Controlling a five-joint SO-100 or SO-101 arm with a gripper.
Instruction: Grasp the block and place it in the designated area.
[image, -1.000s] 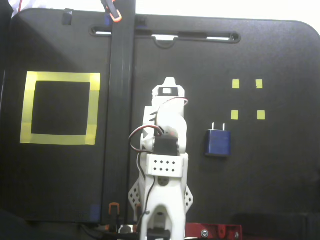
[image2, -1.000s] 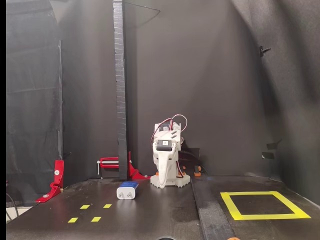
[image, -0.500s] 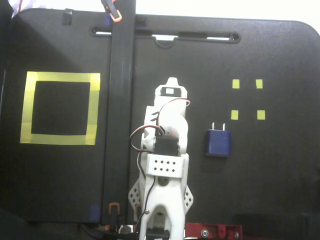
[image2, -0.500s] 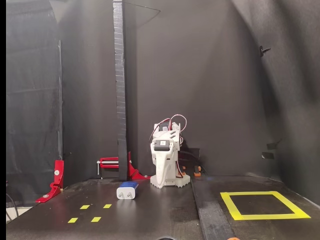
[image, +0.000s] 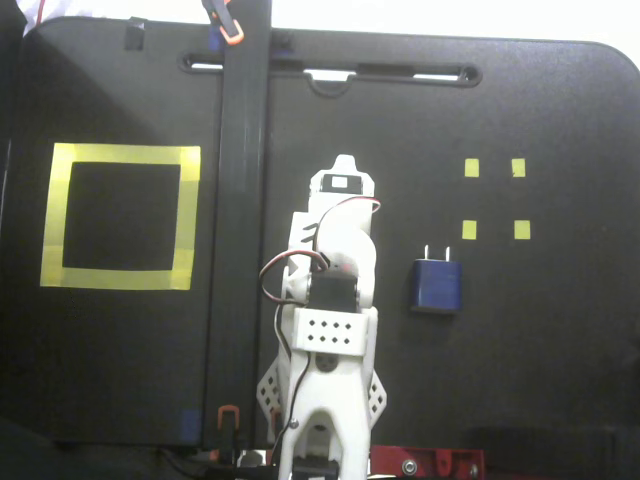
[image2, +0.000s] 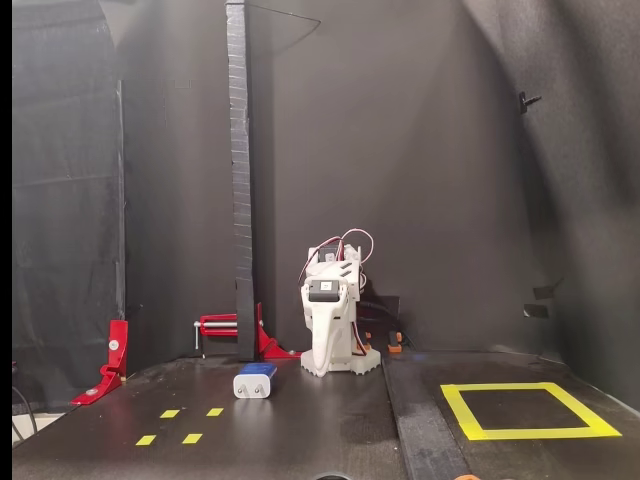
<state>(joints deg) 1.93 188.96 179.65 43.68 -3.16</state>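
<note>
A: Pincer (image: 342, 165) status? From the top-down fixed view it sits folded over the arm (image: 328, 330); fingers hidden, so can't tell if spread or pressed together. Holding nothing, afaict.

B: Agreed. Front fixed view shows the arm (image2: 333, 330) hunched at its base, tip pointing down, gap not readable there either.

A: Where's the block (image: 435, 285)?

B: On the black table (image: 560, 350), just right of the arm in the top-down view, prongs pointing toward the four small yellow squares (image: 493, 198). In the front view the block (image2: 255, 380) lies left of the arm, near the mat's middle.

A: And the designated area (image: 120, 216)?

B: Empty. Opposite side of the arm, past the dark flat strip (image: 240, 200). Well apart from the block.

A: So progress?

B: Basically zero, imo. No grasp yet; reach, grip, carry across, release all left.

A: Any labels, brands, text?

B: Small white label on the arm's dark motor, too blurry to read. Nothing else legible.
</note>
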